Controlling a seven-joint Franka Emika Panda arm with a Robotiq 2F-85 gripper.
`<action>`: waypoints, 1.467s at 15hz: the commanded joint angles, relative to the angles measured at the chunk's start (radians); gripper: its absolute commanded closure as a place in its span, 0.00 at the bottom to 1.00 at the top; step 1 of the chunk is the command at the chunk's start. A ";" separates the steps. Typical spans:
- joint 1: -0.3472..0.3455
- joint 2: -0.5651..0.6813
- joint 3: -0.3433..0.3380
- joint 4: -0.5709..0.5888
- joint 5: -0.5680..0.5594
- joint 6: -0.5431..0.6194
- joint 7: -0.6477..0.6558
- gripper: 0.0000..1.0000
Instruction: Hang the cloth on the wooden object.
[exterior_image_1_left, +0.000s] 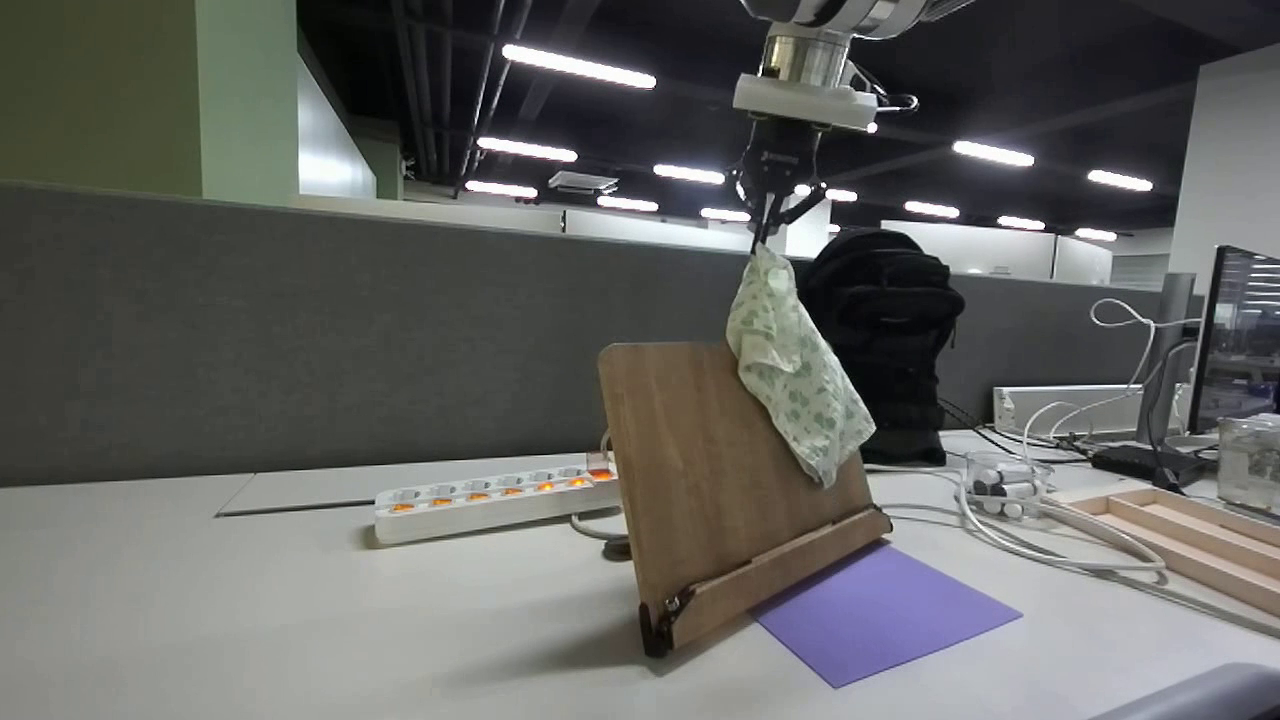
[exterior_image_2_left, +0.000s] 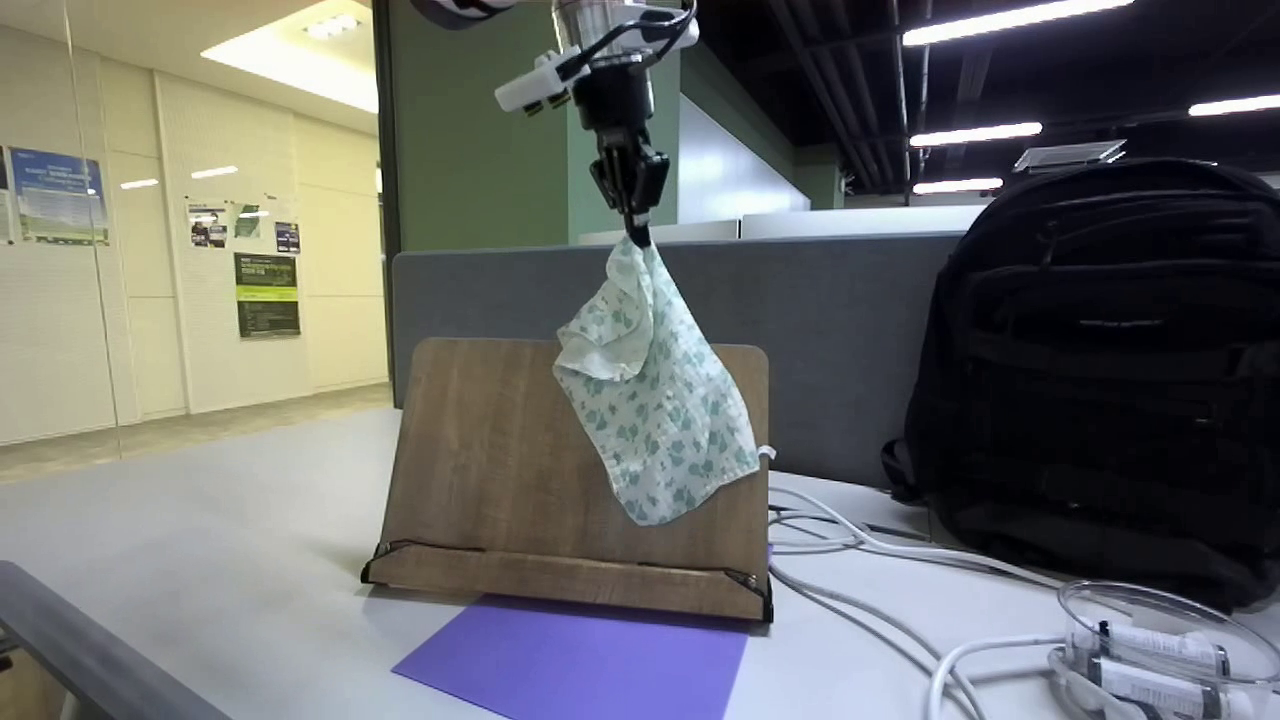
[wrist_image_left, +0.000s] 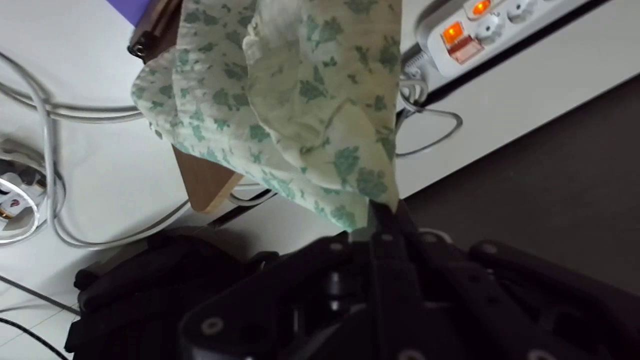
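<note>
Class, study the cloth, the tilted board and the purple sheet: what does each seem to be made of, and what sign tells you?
Cloth: thin matt fabric, perhaps cotton; it hangs in soft folds.
Tilted board: wood or wood veneer, seemingly smooth with low sheen; brown grain shows.
Purple sheet: probably matt paper or thin card; it lies flat, with crisp straight edges.

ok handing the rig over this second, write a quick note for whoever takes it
Gripper: shut on one end of the cloth.
Wooden board: stands tilted on the white table.
Cloth: hangs from the gripper; both exterior views show its lower part in front of the board's ledge-side face. Whether it touches is hard to tell.
Done: cloth held up at the board.
Left: probably settle the held end over the top edge, then open and back away.
</note>
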 joint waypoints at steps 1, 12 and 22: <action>0.008 0.027 0.009 0.045 -0.037 0.081 0.211 1.00; 0.034 0.157 -0.033 0.123 -0.325 0.137 0.670 0.81; 0.062 0.193 -0.070 0.156 -0.291 0.093 0.626 0.12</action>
